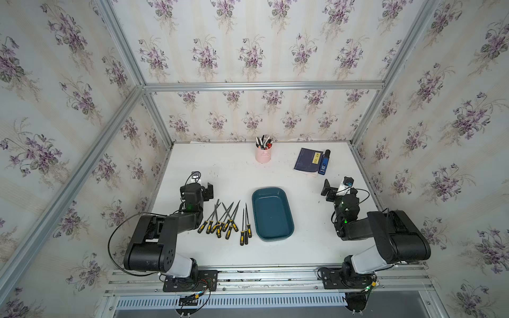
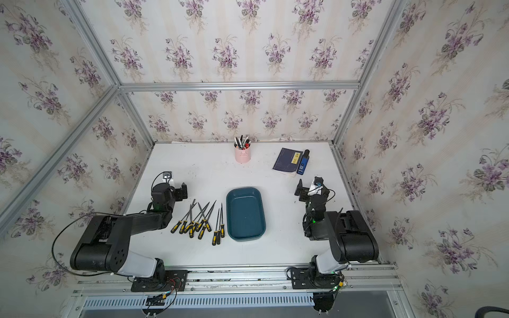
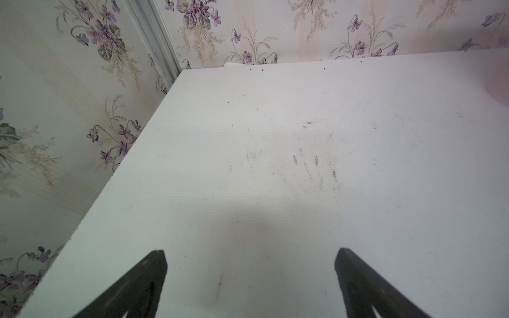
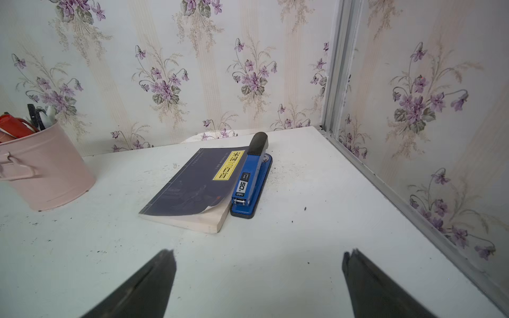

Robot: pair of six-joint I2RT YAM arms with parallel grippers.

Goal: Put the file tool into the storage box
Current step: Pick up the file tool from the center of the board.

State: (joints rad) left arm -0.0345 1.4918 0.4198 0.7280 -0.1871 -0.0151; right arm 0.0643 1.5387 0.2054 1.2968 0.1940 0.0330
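Files (image 1: 223, 220) heaped just beside the empty storage box (image 1: 272, 214); with left gripper (image 3: 250, 275) and right gripper (image 4: 259, 275) both spread and unladen, pinch one outlying handle first.

Files (image 1: 224, 220) left of storage box (image 1: 272, 213); pen cup (image 1: 263, 154), book (image 1: 307, 160), stapler (image 1: 324, 162) behind.
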